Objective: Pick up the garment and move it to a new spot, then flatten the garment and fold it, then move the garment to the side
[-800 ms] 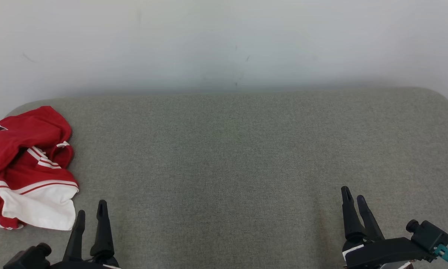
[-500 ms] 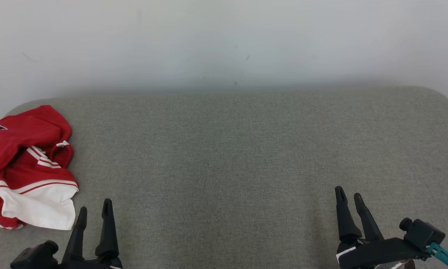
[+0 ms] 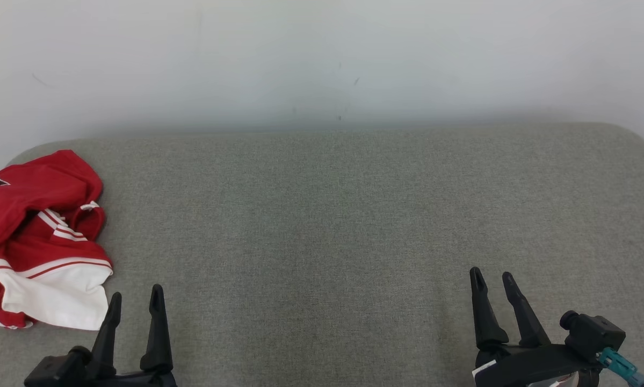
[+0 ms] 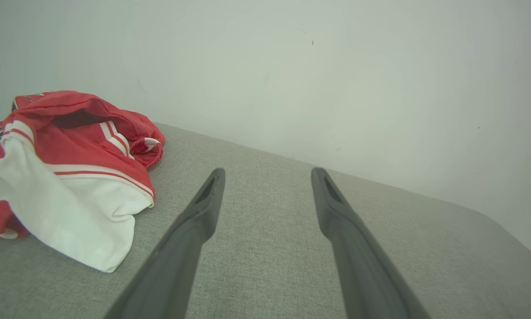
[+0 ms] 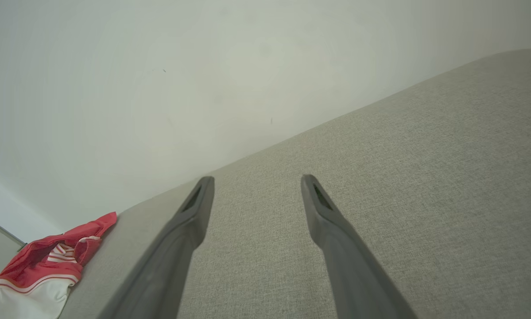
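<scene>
A crumpled red and white garment (image 3: 40,242) lies at the far left of the grey padded surface (image 3: 327,215). My left gripper (image 3: 136,293) stands open near the front edge, just right of the garment's white hem, with nothing between its fingers. In the left wrist view the garment (image 4: 66,173) lies left of my open left gripper (image 4: 267,175), apart from its fingers. My right gripper (image 3: 491,275) stands open and empty at the front right, far from the garment. The right wrist view shows my open right gripper (image 5: 256,179) and the garment (image 5: 48,266) small at lower left.
A plain pale wall (image 3: 322,59) rises right behind the grey surface. The surface has rounded corners at the far left and the far right (image 3: 636,142). Bare grey fabric stretches between the two grippers.
My right gripper has drifted left in the head view. My left gripper has barely moved. The garment lies as before.
</scene>
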### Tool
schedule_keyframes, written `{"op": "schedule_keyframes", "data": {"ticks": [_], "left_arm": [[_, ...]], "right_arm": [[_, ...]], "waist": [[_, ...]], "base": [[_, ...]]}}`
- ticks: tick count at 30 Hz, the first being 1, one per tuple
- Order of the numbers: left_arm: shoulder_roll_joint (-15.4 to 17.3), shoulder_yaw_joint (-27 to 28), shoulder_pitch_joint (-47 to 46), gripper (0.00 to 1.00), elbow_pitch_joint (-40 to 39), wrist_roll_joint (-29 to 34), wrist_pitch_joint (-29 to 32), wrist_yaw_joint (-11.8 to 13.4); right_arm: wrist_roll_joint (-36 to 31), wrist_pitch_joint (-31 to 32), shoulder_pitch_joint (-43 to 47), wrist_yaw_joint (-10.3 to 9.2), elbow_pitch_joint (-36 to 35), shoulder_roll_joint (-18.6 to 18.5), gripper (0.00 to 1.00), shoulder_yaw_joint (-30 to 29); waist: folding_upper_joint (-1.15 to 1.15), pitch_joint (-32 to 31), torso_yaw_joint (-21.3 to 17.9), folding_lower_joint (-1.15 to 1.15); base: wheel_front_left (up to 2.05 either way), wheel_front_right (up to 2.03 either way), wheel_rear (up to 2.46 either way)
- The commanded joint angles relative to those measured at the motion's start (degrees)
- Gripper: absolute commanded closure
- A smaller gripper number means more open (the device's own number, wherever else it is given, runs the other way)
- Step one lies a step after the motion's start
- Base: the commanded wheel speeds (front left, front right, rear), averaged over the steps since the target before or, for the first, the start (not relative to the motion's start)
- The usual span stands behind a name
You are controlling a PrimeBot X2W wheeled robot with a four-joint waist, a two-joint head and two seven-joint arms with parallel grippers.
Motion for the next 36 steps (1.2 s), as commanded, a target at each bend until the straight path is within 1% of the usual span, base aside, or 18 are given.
{"op": "schedule_keyframes", "data": {"ticks": [1, 13, 25, 36], "left_arm": [[0.5, 0.0, 0.0, 0.0, -0.9, 1.8, -0.5, 0.1], [1.0, 0.1, 0.8, 0.0, -2.0, 8.0, -2.1, 0.5], [1.3, 0.7, 1.8, 0.0, -3.1, 13.7, -3.6, 1.0], [1.3, 1.2, 2.7, 0.0, -3.5, 17.8, -4.6, 1.1]], "right_arm": [[-1.8, -0.5, -1.0, -0.07, -0.6, -0.2, 0.0, 0.3], [-8.6, -2.1, -1.1, -0.09, -1.0, -0.2, 0.0, 0.9], [-15.3, -3.6, -0.3, -0.1, -1.4, -0.2, 0.0, -0.1], [-20.2, -4.7, 0.3, -0.11, -1.2, -0.2, 0.0, -0.3]], "waist": [[0.0, 0.0, 0.0, 0.0], [0.0, 0.2, 0.1, 0.0], [0.0, 0.1, -0.1, 0.0], [0.0, -0.3, -0.3, 0.0]], "base": [[0.0, 0.0, 0.0], [0.0, 0.0, 0.0], [0.0, 0.0, 0.0], [0.0, 0.0, 0.0]]}}
